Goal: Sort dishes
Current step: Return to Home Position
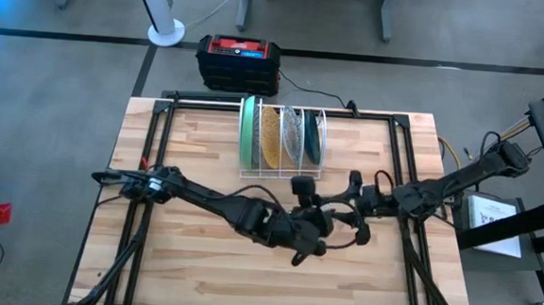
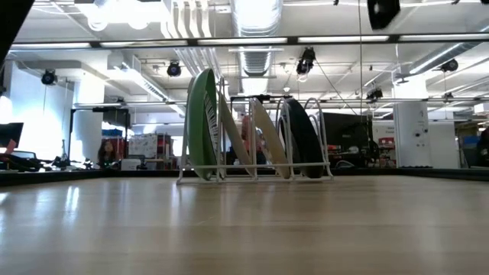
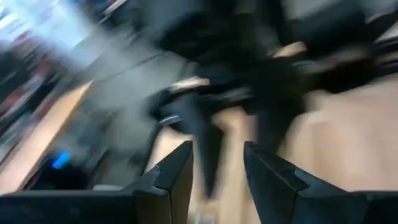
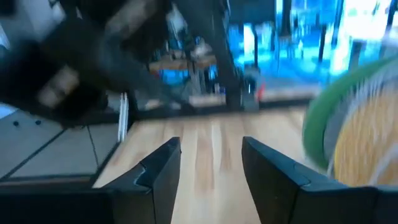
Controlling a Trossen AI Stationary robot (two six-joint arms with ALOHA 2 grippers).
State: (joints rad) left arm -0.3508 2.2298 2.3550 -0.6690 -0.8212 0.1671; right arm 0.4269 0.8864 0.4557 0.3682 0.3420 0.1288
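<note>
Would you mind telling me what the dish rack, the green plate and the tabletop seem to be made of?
The dish rack looks like white-coated metal wire: thin bent loops. The green plate seems glazed ceramic, possibly melamine: smooth, even colour. The table appears to be pale wood, with visible strips and grain.

Bright ceiling strip lights [image 2: 344,38] overhead (low view) throw a soft sheen on the wooden table [image 2: 244,229]; shadows faint.

Table [image 1: 199,262]: pale wood planks, smooth, with a soft sheen in the low view. Wire rack [image 1: 280,175]: thin white-coated wire. Green plate [image 1: 247,132] and dark teal plate [image 1: 312,141]: smooth, plain-coloured surfaces. Mustard plate [image 1: 270,138]: speckled finish. Left claw [image 3: 217,149] and right claw [image 4: 210,142]: dark, matt, plastic-looking.
</note>
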